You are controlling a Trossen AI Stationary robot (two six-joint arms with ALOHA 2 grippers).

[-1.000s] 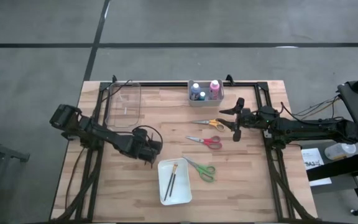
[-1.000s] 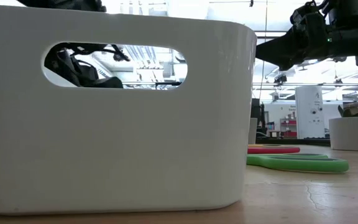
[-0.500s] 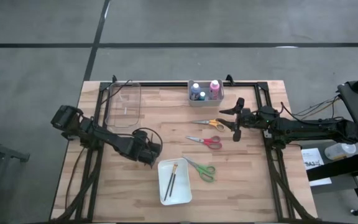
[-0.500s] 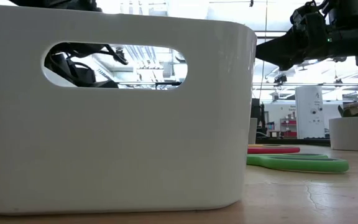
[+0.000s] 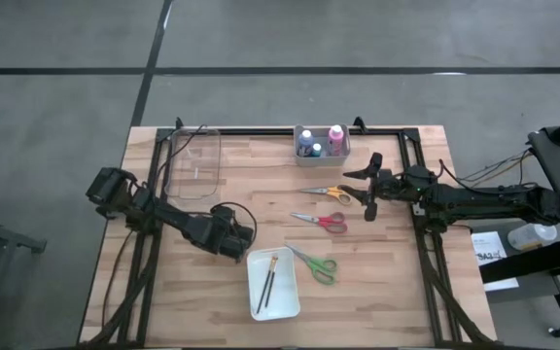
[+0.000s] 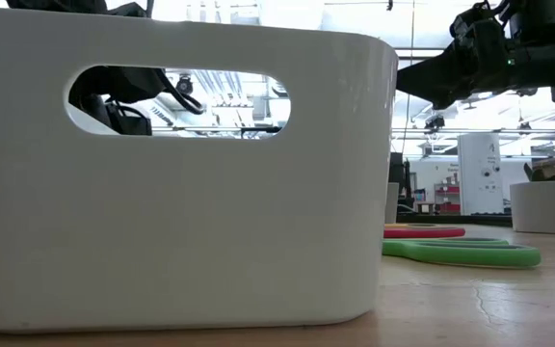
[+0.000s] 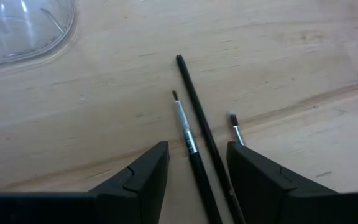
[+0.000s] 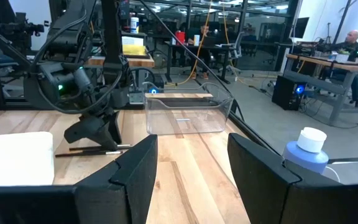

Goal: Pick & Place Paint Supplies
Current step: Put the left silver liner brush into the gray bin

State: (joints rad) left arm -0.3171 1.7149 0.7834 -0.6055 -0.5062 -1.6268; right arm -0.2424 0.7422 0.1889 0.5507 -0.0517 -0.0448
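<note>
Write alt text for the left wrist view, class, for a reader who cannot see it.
Three thin dark brushes lie close together on a bare wooden table, seen between the open jaws of the left gripper just above them. The rounded corner of a clear plastic tray shows at one edge.

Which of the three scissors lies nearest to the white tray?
The green-handled scissors, lying just right of the white tray; the red-handled scissors and orange-handled scissors lie farther up.
</note>
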